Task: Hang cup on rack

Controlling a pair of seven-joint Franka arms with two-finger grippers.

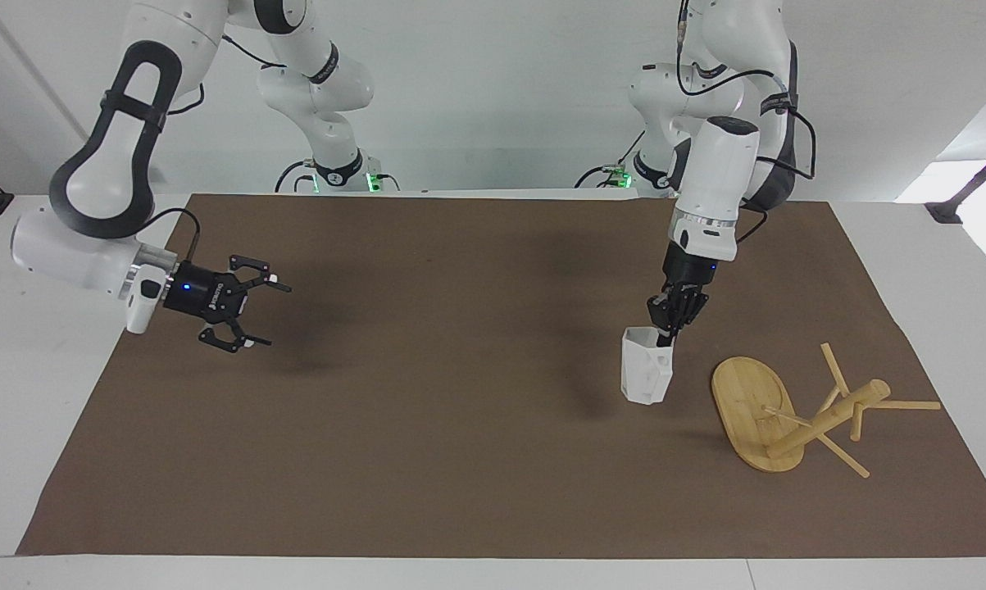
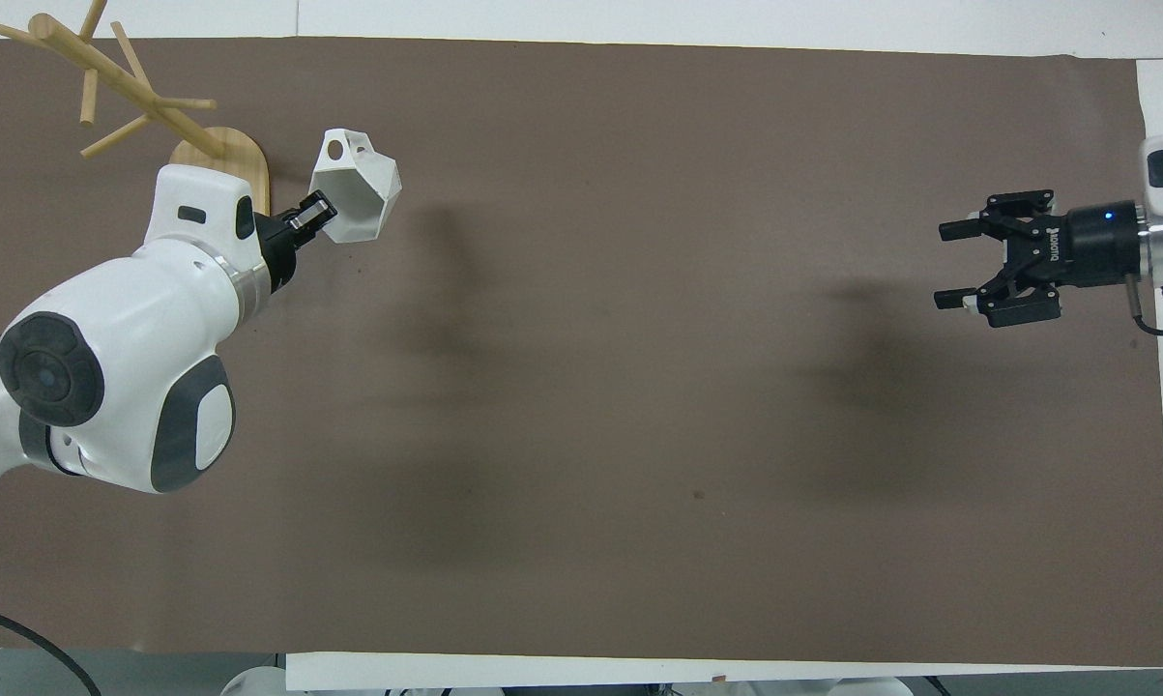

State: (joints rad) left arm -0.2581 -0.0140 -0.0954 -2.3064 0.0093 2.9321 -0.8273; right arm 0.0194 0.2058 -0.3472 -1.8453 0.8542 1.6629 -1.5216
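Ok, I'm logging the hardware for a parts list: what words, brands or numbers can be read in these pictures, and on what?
"ROBOTIQ": white lettering on the black body of the right gripper, turned sideways in the overhead view, only just legible.
The same lettering in the facing view: too small to read.
The cup, rack and left gripper: no text visible.
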